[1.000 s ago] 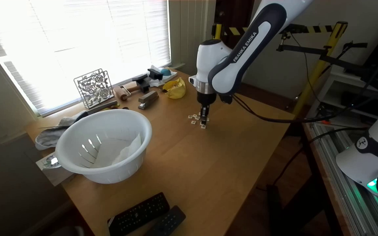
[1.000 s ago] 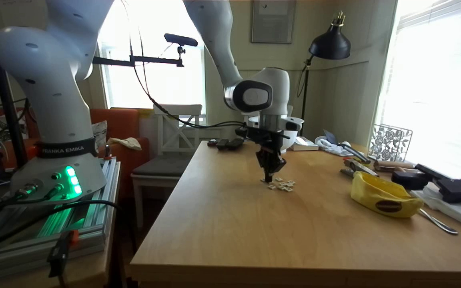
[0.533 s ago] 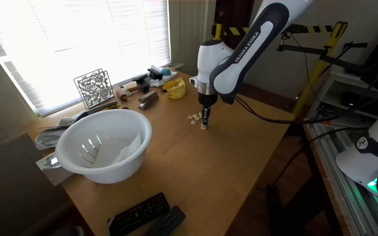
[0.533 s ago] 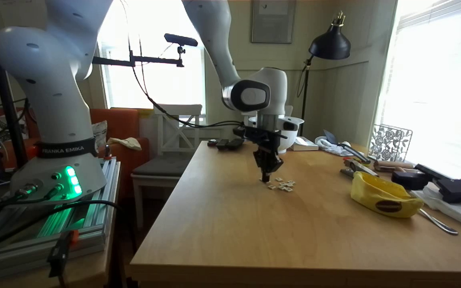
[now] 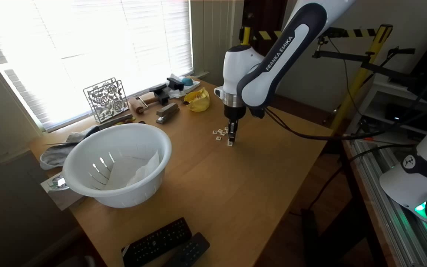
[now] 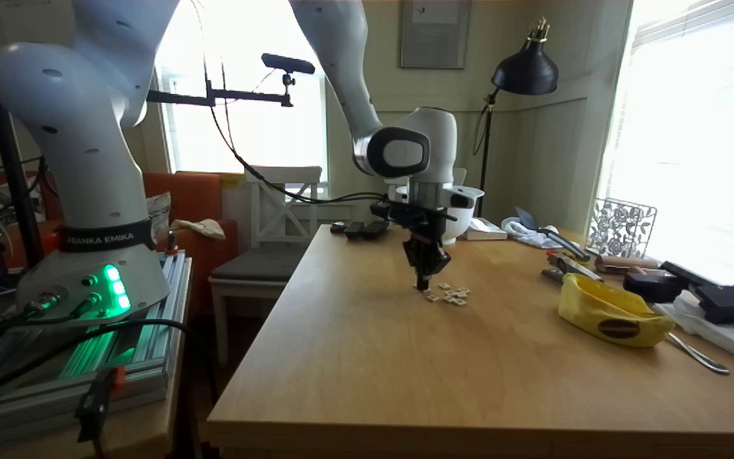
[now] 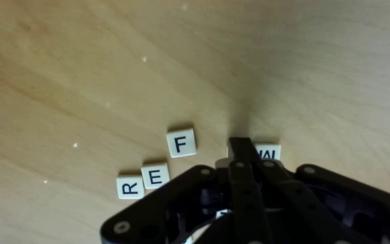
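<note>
Right now the black gripper (image 7: 242, 144) has its fingers pressed together, and in the wrist view they run side by side as one narrow dark bar reaching down toward the wooden table (image 5: 213, 185). Just beside the fingertips, to the right in that view, lies a white letter tile (image 7: 268, 150) whose partly covered character reads as an M or a W; whether the tips touch it I cannot tell. Off to the left, near the fingers but apart from them, an F tile (image 7: 181, 143) lies face up. Beyond it, lower and farther left, an E tile (image 7: 155, 175) and an R tile (image 7: 130, 187) lie close against each other, with the R outermost. Below the fingertips in the same view, a partly hidden tile (image 7: 221, 212) peeks out past the gripper's dark linkage, its letter mostly covered. In both exterior views the gripper points down at the edge of this loose cluster of tiles (image 5: 222, 134). Well apart from the tiles on the same table are a yellow pouch (image 6: 609, 312), a white colander (image 5: 139, 195) and a dark remote (image 5: 158, 241).
</note>
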Robot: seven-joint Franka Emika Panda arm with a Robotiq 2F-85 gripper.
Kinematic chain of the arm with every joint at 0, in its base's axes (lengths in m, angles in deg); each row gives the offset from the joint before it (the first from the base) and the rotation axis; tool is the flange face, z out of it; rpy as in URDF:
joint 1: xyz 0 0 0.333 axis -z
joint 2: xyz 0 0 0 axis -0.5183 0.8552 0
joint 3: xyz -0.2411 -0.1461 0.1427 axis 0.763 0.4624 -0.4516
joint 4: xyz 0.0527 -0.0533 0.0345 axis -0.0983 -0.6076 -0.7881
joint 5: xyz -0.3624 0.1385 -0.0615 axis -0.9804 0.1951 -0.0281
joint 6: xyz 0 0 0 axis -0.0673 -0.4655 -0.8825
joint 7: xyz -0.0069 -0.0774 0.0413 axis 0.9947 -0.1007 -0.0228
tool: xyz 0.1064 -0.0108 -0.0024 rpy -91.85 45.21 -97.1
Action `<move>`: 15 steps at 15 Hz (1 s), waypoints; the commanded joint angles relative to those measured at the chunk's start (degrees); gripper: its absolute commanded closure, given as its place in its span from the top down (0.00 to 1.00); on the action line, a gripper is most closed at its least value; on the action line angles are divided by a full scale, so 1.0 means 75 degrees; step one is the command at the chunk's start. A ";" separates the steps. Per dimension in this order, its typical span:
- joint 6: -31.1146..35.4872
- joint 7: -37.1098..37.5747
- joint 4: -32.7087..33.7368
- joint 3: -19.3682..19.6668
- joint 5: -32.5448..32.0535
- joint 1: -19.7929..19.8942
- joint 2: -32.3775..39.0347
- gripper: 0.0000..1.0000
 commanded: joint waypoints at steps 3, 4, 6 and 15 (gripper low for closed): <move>0.0143 0.0010 -0.0349 -0.0039 0.0004 0.0066 -0.0014 0.00; 0.0160 0.0020 -0.0379 -0.0028 -0.0004 0.0062 -0.0049 0.00; 0.0182 0.0027 -0.0445 -0.0018 -0.0008 0.0065 -0.0110 0.00; 0.0318 0.0022 -0.0468 -0.0049 0.0050 0.0123 -0.0104 0.00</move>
